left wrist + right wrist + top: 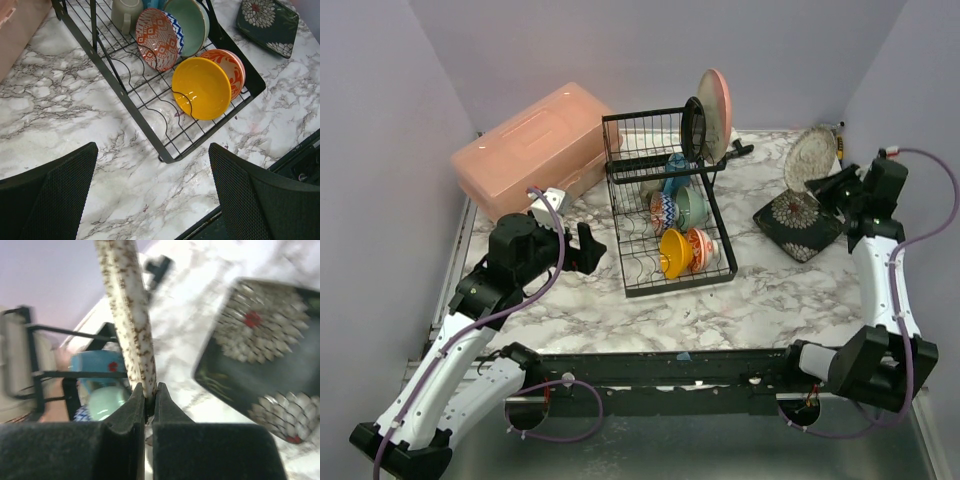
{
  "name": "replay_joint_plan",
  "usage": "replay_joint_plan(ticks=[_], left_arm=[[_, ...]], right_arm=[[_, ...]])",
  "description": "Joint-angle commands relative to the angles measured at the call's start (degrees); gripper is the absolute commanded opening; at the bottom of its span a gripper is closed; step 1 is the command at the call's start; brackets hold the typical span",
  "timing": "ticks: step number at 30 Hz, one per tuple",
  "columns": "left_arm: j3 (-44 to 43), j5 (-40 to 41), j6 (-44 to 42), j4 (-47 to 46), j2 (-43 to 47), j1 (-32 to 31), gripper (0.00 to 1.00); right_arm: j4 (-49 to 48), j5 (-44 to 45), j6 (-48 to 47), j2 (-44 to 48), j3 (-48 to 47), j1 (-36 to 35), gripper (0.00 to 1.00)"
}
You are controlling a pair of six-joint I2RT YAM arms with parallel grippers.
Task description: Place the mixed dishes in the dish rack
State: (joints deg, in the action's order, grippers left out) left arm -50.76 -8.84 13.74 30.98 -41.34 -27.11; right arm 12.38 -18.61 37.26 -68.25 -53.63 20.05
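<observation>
The black wire dish rack [630, 215] stands mid-table. It holds a yellow bowl [201, 88], red-patterned bowls [156, 39], a mint green bowl [192, 25], a mug [125, 14] and, upright at its far end, a pink-cream plate [716, 112] with a dark plate [693, 128]. My right gripper [149, 397] is shut on the rim of a speckled cream plate [810, 157], held on edge above the table at the right. A dark floral square plate [798, 221] lies below it. My left gripper [152, 200] is open and empty above bare table left of the rack.
A salmon-pink plastic box [535, 145] sits at the back left, close to the rack. Purple walls close in the table on three sides. A black rail [670, 365] runs along the near edge.
</observation>
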Motion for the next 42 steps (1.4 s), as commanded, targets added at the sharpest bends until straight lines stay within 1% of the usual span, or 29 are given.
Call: replay_joint_plan(ticks=[1,9,13,16,18,24,26,30,36,38,42], left_arm=[[0.1,-1.0,0.1,-0.5,-0.1,-0.2,0.91],[0.1,-0.2,-0.1,-0.5,-0.2,-0.2,0.91],[0.0,-0.3,-0.1,-0.5,-0.7,-0.2,0.91],[0.1,-0.1,-0.1,-0.4,-0.6,-0.2,0.91],[0.1,0.2,-0.1,-0.4,-0.6,-0.2,0.91],[0.1,0.3,-0.1,-0.4,-0.6,-0.2,0.91],[0.1,0.2,-0.1,-0.4,-0.7,-0.2,0.91],[0.1,0.0,-0.1,-0.4,-0.7,-0.2,0.91],[0.3,0.3,-0.1,-0.4,-0.4,-0.2,0.91],[0.1,0.4,-0.1,-0.3,-0.6,-0.2,0.91],[0.1,-0.1,-0.1,-0.4,-1.0,-0.2,0.91]], right_arm=[[9.8,9.4,-7.0,-0.5,-17.7,-8.8,0.0],[18.6,16.9,-7.7,-6.3,-42.1,-21.6,0.0],[24.0,23.1,-9.3,-12.7,-55.0,-31.1,0.0],[28.2,29.7,-11.4,-17.9,-63.4,-39.0,0.0],[29.5,35.6,-12.2,-20.4,-66.4,-44.1,0.0],[32.1,45.6,-13.2,-26.3,-71.1,-54.7,0.0],[33.4,48.9,-13.7,-28.8,-73.0,-57.0,0.0],[37.8,52.2,-13.8,-34.6,-78.7,-59.6,0.0],[46.1,57.6,-13.6,-43.1,-87.4,-61.1,0.0],[47.9,59.1,-13.7,-44.9,-89.0,-61.3,0.0],[49.0,60.6,-14.1,-46.5,-89.1,-61.4,0.0]])
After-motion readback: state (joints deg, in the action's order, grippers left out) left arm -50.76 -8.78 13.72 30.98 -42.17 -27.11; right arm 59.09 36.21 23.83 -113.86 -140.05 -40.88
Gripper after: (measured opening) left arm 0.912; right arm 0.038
